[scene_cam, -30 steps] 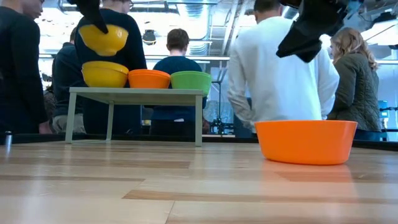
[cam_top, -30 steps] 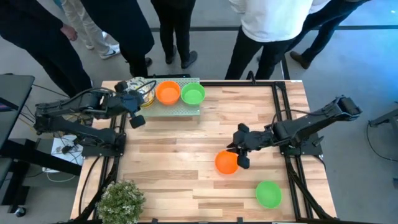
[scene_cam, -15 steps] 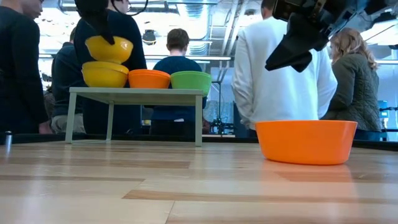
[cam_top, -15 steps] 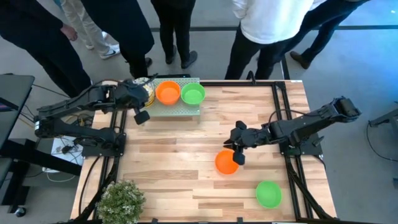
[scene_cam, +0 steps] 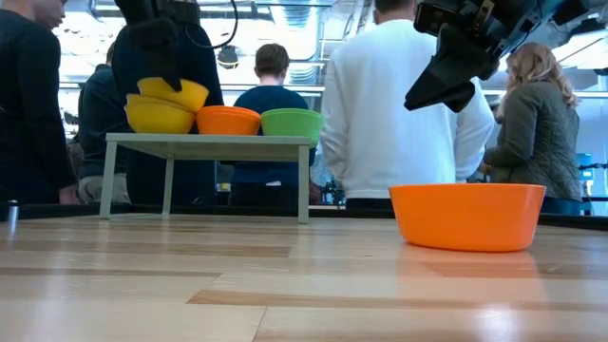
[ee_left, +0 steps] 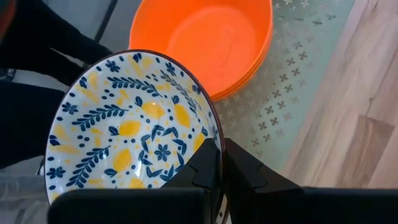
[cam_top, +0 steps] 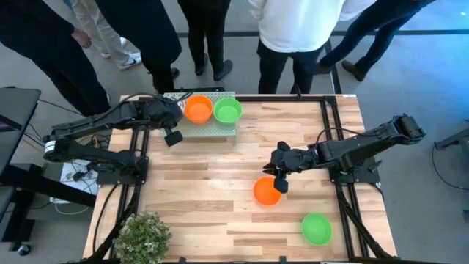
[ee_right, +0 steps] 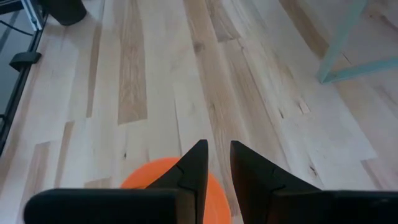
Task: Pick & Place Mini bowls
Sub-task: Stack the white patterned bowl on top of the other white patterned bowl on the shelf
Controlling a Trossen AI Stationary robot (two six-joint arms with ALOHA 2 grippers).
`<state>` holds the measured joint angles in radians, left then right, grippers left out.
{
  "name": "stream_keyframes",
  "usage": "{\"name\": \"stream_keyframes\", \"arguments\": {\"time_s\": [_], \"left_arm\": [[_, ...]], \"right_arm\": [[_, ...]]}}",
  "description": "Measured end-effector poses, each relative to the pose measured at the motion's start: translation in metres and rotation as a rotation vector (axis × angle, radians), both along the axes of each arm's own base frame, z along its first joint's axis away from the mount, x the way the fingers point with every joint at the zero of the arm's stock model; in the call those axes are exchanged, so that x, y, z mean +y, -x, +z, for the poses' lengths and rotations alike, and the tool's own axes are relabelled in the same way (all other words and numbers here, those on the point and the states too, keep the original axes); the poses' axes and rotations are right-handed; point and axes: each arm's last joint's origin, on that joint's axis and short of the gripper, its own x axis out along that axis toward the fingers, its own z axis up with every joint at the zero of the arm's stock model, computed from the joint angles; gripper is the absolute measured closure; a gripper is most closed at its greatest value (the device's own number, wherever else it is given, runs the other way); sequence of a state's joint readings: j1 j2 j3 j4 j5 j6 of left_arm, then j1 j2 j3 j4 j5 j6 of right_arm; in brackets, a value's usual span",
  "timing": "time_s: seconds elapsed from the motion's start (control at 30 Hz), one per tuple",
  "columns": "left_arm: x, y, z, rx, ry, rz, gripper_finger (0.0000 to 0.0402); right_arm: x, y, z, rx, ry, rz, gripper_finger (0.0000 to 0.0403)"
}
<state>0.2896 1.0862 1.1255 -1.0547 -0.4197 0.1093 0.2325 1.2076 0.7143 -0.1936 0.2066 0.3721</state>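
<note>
The left gripper (ee_left: 219, 171) is pinched closed on the rim of a floral bowl (ee_left: 124, 130), which sits tilted in a yellow bowl (scene_cam: 157, 116) on the raised shelf (cam_top: 220, 129) at the far edge of the table (cam_top: 220, 191). Just beside that gripper on the shelf stands an orange bowl (cam_top: 197, 108) that looks like two nested ones, and past it a green bowl (cam_top: 227, 111); these hold nothing else. Half a second ago the floral bowl hung just above the yellow one, and a second ago higher; now it has come down into it, and the left arm has reached further over the shelf. The right gripper (ee_right: 214, 163) hovers well above the far rim of a second orange bowl (cam_top: 267, 191) on the open table, its fingers (ee_right: 194, 165) close together with a narrow gap and holding nothing. It has edged slightly since a second ago while that bowl has stayed put. A second green bowl (cam_top: 316, 228) lies nearer the front edge, apart from the right gripper. The right arm stretches in from the table's right side, its gripper pointing down and inward. A plant (cam_top: 142, 235) stands at the front left corner, and people (scene_cam: 394, 104) stand behind the table.
</note>
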Motion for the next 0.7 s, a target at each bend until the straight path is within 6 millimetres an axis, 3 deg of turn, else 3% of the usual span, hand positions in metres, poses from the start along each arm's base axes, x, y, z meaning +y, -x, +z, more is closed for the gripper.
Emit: {"name": "stream_keyframes", "arguments": {"time_s": [0.43,0.7], "left_arm": [[0.006,0.011,0.003,0.003,-0.003,0.05,0.0389],[0.009,0.012,0.001,-0.013,0.032,0.067,0.0389]], "right_arm": [[0.001,0.0,0.0,0.004,-0.031,-0.017,0.034],[0.012,0.003,0.0,0.007,-0.037,0.026,0.034]]}}
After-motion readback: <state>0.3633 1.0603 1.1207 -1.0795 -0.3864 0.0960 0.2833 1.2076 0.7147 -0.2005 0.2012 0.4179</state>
